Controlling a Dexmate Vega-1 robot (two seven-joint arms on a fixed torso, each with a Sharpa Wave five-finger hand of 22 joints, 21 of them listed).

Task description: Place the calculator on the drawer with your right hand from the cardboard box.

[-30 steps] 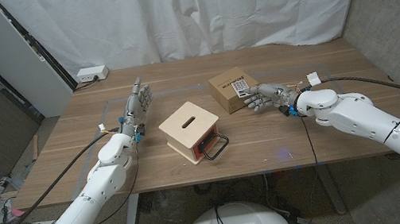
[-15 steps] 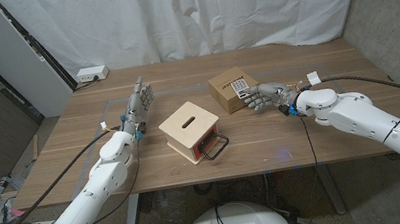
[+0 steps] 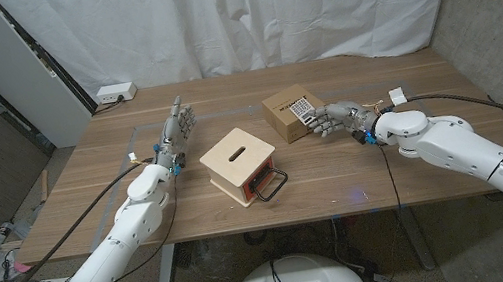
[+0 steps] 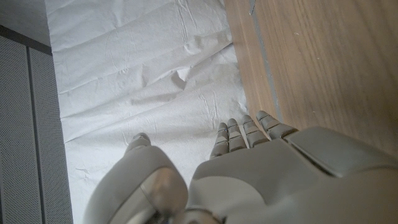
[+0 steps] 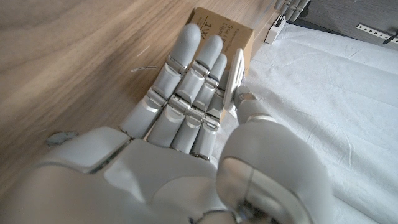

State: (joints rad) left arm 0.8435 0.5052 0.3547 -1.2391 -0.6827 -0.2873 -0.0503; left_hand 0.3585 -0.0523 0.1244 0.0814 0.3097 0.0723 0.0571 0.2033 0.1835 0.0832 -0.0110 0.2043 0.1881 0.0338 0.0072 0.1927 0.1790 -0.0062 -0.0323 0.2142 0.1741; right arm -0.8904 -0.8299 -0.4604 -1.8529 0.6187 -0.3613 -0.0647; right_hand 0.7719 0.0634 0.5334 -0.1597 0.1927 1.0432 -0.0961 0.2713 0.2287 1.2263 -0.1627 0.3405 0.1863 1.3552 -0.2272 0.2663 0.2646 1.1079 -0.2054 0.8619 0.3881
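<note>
The calculator (image 3: 299,110), grey with dark keys, sits tilted over the top of the cardboard box (image 3: 280,116) at the table's middle right. My right hand (image 3: 337,121) pinches its near edge. In the right wrist view the calculator (image 5: 236,73) shows edge-on as a thin slab between the thumb and the fingers (image 5: 189,81), with the cardboard box (image 5: 219,31) just beyond. The drawer (image 3: 240,164), a small light wooden box with a slot on top and a black handle, stands to the left of the cardboard box. My left hand (image 3: 175,133) stands upright and empty, fingers straight, left of the drawer.
A white power strip (image 3: 114,93) lies at the table's back left corner. A white cloth (image 3: 241,11) hangs behind the table. Faint tape marks (image 3: 143,128) run beside my left hand. A small white tag (image 3: 396,96) sits on my right wrist.
My right hand has barely moved, and the calculator is still tilted over the box top. The left hand has barely moved.
</note>
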